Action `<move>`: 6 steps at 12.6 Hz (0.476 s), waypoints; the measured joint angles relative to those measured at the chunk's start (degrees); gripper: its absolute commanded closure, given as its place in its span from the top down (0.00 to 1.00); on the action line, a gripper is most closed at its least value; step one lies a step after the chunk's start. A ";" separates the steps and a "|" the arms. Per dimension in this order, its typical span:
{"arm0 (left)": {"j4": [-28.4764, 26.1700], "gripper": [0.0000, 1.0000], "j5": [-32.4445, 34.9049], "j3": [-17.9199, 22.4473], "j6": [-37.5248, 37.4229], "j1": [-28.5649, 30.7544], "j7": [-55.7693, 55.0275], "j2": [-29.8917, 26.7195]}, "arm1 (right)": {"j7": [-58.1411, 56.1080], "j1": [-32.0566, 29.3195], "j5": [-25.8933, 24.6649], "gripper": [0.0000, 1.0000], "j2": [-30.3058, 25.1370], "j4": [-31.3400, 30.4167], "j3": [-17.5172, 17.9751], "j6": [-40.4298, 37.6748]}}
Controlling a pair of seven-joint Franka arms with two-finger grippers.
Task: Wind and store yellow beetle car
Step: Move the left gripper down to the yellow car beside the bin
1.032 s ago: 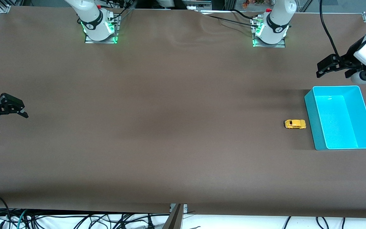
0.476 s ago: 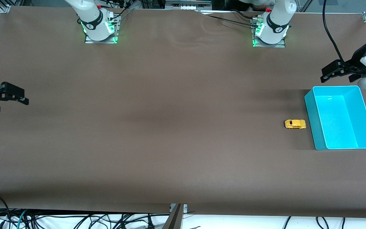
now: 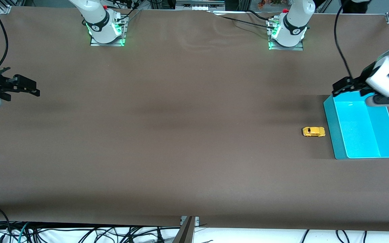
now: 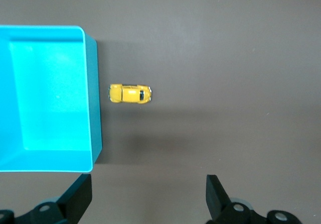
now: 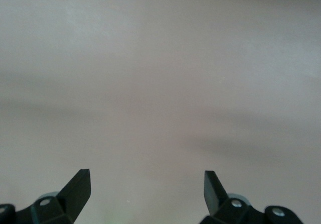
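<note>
The yellow beetle car (image 3: 313, 131) stands on the brown table beside the turquoise bin (image 3: 331, 130), on the bin's side toward the right arm's end. My left gripper (image 3: 344, 88) hangs open and empty over the bin's corner farthest from the front camera. The left wrist view shows the car (image 4: 130, 93) next to the bin's wall (image 4: 94, 103), with the left gripper (image 4: 149, 194) well apart from both. Over bare table at the right arm's end, my right gripper (image 3: 32, 87) is open with nothing in it. The right wrist view shows the right gripper (image 5: 147, 186) over plain table.
The bin has nothing in it. Two other arms' bases (image 3: 106, 28) (image 3: 287, 32) stand along the table edge farthest from the front camera. Cables (image 3: 79, 233) hang below the table edge nearest that camera.
My left gripper has come down to the bin's corner. My right gripper has shifted away from the front camera and a little toward the table's middle. The car and bin have not moved.
</note>
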 measured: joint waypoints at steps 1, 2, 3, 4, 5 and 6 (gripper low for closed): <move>-2.53 1.00 0.00 0.00 3.04 0.00 0.07 0.02 | 0.53 0.02 -1.32 1.00 -0.17 -0.18 0.86 -0.92; -5.65 1.00 0.00 0.00 7.12 0.00 0.15 0.04 | 0.99 0.03 -1.72 1.00 -0.37 -0.49 1.32 -1.58; -8.95 1.00 0.00 0.00 11.21 0.00 0.20 0.09 | 1.18 0.03 -1.80 1.00 -0.71 -1.22 1.41 -1.76; -12.13 1.00 0.00 0.00 14.90 0.00 0.24 0.16 | 1.20 -0.07 -1.81 1.00 -1.01 -2.05 1.41 -1.76; -14.96 1.00 0.00 0.00 18.26 0.00 0.49 0.30 | 1.22 -0.14 -1.81 1.00 -1.20 -2.63 1.40 -1.73; -17.22 1.00 0.01 0.05 21.35 0.00 1.56 0.77 | 1.25 -0.17 -1.82 1.00 -1.31 -2.90 1.40 -1.72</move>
